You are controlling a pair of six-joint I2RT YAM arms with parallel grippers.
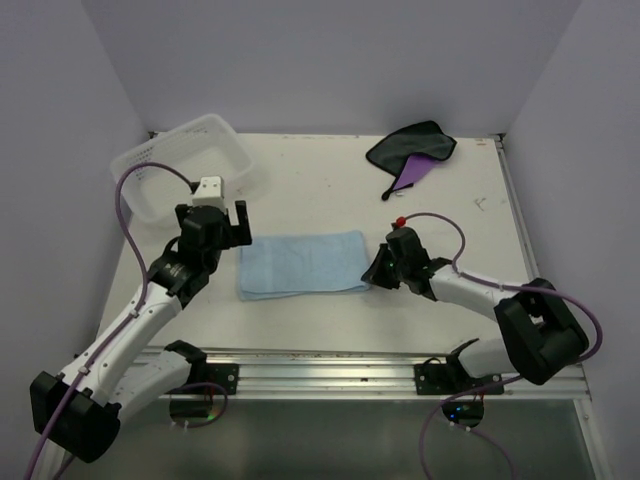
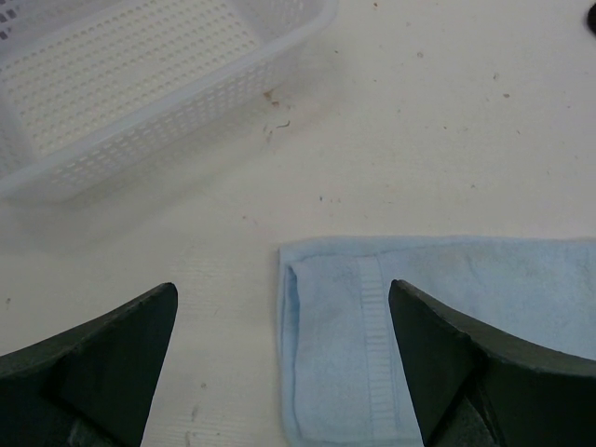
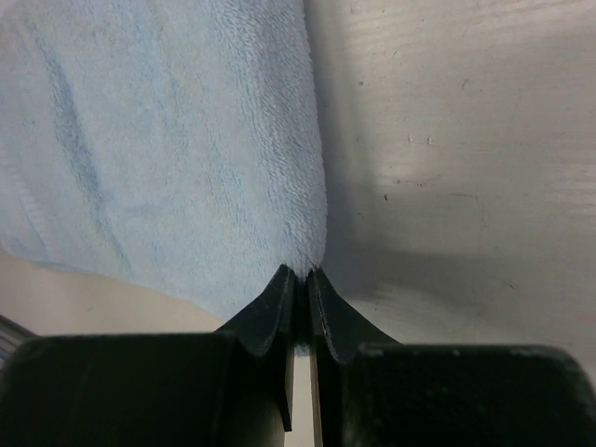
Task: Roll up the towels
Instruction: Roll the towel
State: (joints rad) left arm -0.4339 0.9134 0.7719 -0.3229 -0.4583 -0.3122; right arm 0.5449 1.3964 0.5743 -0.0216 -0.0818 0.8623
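Observation:
A light blue towel [image 1: 300, 263] lies flat and folded at the table's middle. My right gripper [image 1: 375, 270] sits low at its right edge. In the right wrist view the jaws of the right gripper [image 3: 300, 272] are shut on the edge of the light blue towel [image 3: 168, 140]. My left gripper [image 1: 213, 222] hovers open over the towel's far left corner. Through the left wrist camera, the left gripper [image 2: 282, 289] straddles the left end of the light blue towel [image 2: 419, 326] without touching it. The purple and dark grey towel [image 1: 412, 150] lies crumpled at the back right.
A white lattice basket [image 1: 150, 160] stands at the back left, just beyond the left gripper, and its rim [image 2: 168, 102] shows in the left wrist view. The table's near edge is a metal rail [image 1: 320, 365].

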